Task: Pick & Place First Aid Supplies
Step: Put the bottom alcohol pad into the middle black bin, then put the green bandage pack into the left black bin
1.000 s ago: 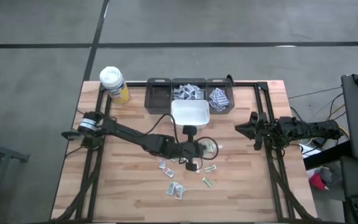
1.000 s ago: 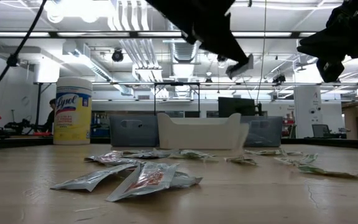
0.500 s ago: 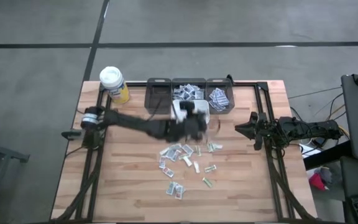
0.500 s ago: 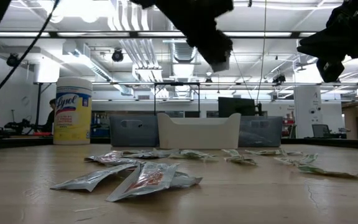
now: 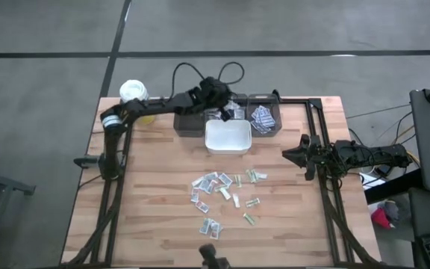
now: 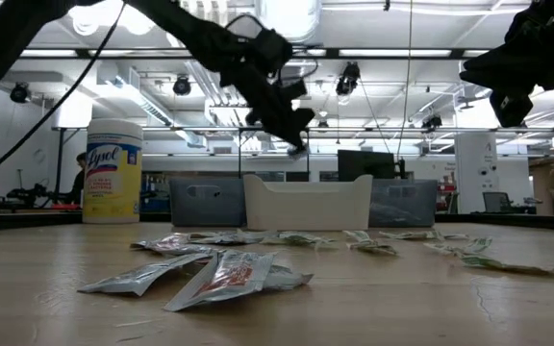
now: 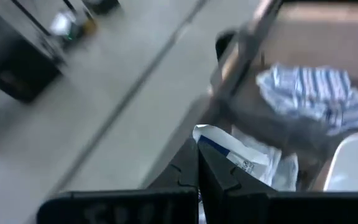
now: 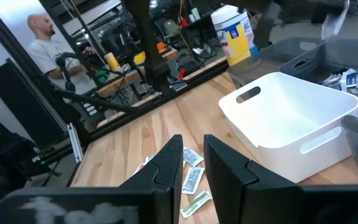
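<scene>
- Left gripper [image 5: 222, 112] hovers over the middle grey bin [image 5: 227, 110], fingers pinched on a blue-printed packet [image 7: 229, 148].
- Right gripper [image 5: 288, 155] waits at the table's right edge, fingers slightly apart, empty.
- Loose packets [image 5: 216, 187] lie on the table [image 5: 155, 209] near the white tray [image 5: 228, 137].

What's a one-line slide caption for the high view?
Left gripper holds a packet over the middle grey bin behind the white tub; loose packets litter the table; right gripper waits aside.
</scene>
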Controlling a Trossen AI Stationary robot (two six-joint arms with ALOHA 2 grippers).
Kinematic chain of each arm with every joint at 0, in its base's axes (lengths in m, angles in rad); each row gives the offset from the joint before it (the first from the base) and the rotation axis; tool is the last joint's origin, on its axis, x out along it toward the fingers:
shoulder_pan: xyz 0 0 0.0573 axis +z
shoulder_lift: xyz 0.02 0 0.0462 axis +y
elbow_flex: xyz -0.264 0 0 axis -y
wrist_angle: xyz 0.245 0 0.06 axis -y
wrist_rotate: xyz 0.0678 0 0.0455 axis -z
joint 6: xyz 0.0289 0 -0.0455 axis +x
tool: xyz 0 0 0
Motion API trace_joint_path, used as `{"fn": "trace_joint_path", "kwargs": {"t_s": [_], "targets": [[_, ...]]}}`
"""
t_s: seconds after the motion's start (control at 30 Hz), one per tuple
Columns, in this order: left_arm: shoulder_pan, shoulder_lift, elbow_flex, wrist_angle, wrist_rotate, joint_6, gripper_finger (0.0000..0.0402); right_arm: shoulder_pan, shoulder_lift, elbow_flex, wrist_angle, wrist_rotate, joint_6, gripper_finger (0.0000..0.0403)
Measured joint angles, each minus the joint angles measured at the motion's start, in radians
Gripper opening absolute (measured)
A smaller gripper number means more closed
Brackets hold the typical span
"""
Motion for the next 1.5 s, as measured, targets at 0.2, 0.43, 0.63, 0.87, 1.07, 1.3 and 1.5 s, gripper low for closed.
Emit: {"fn": "trace_joint_path", "kwargs": {"t_s": [0.2, 0.43, 0.63, 0.87, 1.07, 1.3, 1.5], "targets": [[0.062, 0.046, 0.05, -0.124, 0.103, -0.052, 0.0, 0.0, 0.0, 0.0, 0.0, 0.0, 0.0, 0.0063], [0.108, 0.125, 0.167, -0.31, 0.212, -0.063, 0.0, 0.0, 0.0, 0.0, 0.001, 0.003, 0.0, 0.0063], [0.142, 0.21, 0.26, -0.433, 0.268, -0.074, 0.0, 0.0, 0.0, 0.0, 0.0, 0.002, 0.0, 0.0063], [0.149, 0.251, 0.321, -0.467, 0.311, -0.074, 0.0043, 0.0, 0.0, 0.0, 0.001, 0.002, 0.0, 0.0063], [0.153, 0.227, 0.348, -0.522, 0.316, -0.091, 0.0102, 0.0, 0.0, 0.0, 0.001, 0.0, 0.0, 0.0063], [0.045, 0.092, 0.393, -0.625, 0.523, -0.055, 0.0107, 0.0, 0.0, 0.0, 0.0, 0.0, 0.0, 0.0063], [-0.165, 0.035, 0.359, -0.729, 0.504, 0.06, 0.0106, 0.0, 0.0, 0.0, 0.0, 0.0, 0.0, 0.0063]]}}
